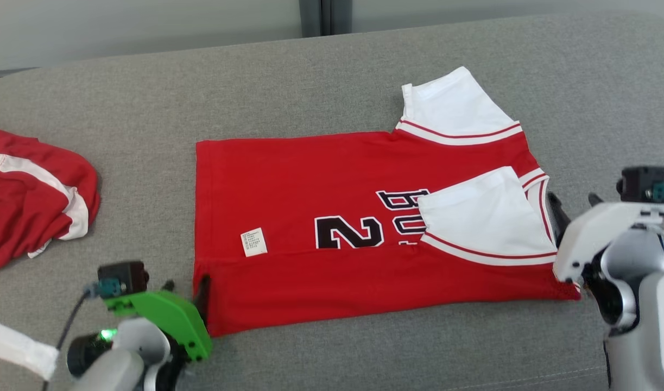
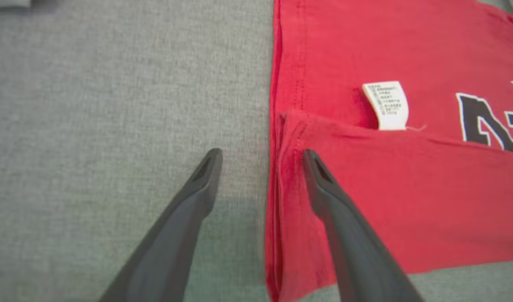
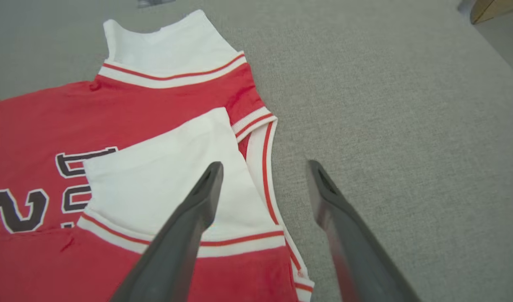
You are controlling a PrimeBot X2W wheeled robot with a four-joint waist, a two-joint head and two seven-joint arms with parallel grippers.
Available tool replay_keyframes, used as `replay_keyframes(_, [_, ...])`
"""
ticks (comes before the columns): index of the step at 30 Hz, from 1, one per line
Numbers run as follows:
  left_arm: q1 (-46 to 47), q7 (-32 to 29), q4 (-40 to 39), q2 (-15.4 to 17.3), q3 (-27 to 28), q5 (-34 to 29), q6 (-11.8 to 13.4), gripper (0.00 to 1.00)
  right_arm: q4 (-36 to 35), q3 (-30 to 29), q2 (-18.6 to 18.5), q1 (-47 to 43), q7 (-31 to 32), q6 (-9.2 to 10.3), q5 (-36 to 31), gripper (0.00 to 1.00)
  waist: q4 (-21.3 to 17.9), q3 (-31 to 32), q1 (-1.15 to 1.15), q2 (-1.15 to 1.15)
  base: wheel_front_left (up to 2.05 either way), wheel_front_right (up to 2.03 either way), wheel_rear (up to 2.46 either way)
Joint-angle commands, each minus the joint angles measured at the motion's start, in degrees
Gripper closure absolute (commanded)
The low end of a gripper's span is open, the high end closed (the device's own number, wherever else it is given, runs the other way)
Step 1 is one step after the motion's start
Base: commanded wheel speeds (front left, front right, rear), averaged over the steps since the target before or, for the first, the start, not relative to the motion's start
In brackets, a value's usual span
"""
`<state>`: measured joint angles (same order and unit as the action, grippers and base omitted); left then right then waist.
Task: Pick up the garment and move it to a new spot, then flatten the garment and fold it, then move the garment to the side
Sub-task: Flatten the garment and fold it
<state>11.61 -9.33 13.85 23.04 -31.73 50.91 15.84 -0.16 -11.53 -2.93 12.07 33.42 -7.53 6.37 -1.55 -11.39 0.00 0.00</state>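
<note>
Dark fingers [image 2: 178, 218] of the L gripper [image 2: 261, 153] stood wide apart w/ no grip on anything, one tip over the grey cushion [image 1: 332, 81], the other over the folded corner of the red jersey [image 1: 321, 179]; R gripper [image 3: 265, 164] was spread just as wide & empty, one tip above the white sleeve [image 3: 155, 180], the other over bare cushion beside the striped trim [image 3: 266, 176]. Jersey lay flat mid-cushion, near edge folded up over itself, white label [image 1: 253, 242] just above that fold, and a 2nd red garment [image 1: 27, 184] sat crumpled well off to the L.
</note>
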Motion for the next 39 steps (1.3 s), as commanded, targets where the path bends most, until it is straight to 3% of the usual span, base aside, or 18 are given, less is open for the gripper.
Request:
replay_keyframes(1, [4.02, -1.84, -0.44, 1.1, 0.31, -0.57, 0.23, 0.0, 0.17, 1.14, -1.42, 3.08, 1.54, 0.09, -0.98, 0.0, 0.02, -1.16, 0.0, 0.0, 0.0, 0.0, 0.0])
replay_keyframes(5, [14.29, -8.33, 1.35, 1.98, 0.72, -0.37, -0.11, 0.0, 4.55, 5.61, -4.19, 15.64, 4.65, 0.07, 1.51, 0.0, -0.48, -4.79, 0.0, 0.0, 0.0, 0.0, 0.0])
replay_keyframes(8, [22.38, -11.93, 6.27, 1.62, 0.43, -0.86, -1.18, 0.0, 10.95, 10.01, -6.86, 25.41, 3.38, 0.09, 3.38, 0.0, -1.05, -7.9, 0.0, 0.0, 0.0, 0.0, 0.0])
replay_keyframes(13, [32.5, -13.64, 14.61, -0.21, -0.02, -1.81, -3.18, 0.0, 22.35, 16.42, -8.08, 38.55, -0.44, 0.09, 5.98, 0.0, -2.36, -12.22, 0.0, 0.0, 0.0, 0.0, 0.0])
replay_keyframes(24, [41.41, -12.37, 25.69, -2.91, -3.34, -5.11, -6.9, 0.0, 38.51, 24.24, -9.5, 50.55, -8.04, 0.09, 9.28, 0.0, -2.35, -15.67, 0.0, 0.0, 0.0, 0.0, 0.0])
replay_keyframes(25, [41.48, -12.96, 26.51, -3.16, -3.8, -5.22, -7.22, 0.11, 39.48, 24.87, -9.71, 51.1, -8.46, 0.09, 9.51, 0.0, -2.17, -15.75, 0.0, 0.0, 0.0, 0.0, 0.0])
replay_keyframes(26, [41.43, -13.44, 27.0, -3.51, -4.11, -5.07, -7.37, 0.64, 40.3, 25.32, -9.83, 51.49, -8.56, 0.09, 9.82, 0.0, -1.99, -15.84, 0.0, 0.0, 0.0, 0.0, 0.0])
replay_keyframes(27, [41.24, -14.06, 27.47, -3.84, -4.53, -4.93, -7.65, 1.0, 41.21, 26.01, -10.0, 51.94, -8.79, 0.09, 10.14, 0.0, -1.75, -15.93, 0.0, 0.0, 0.0, 0.0, 0.0])
replay_keyframes(32, [39.77, -15.37, 27.39, -4.82, -5.97, -4.67, -8.71, 1.0, 44.3, 28.55, -11.44, 54.04, -9.49, 0.09, 11.56, 0.0, 0.04, -17.06, 0.0, 0.0, 0.0, 0.0, 0.0])
replay_keyframes(39, [38.03, -12.12, 24.75, -7.34, -7.24, -5.19, -9.43, 1.0, 49.59, 29.24, -14.18, 57.31, -11.31, 0.09, 12.53, 0.0, 4.1, -19.95, 0.0, 0.0, 0.0, 0.0, 0.0])
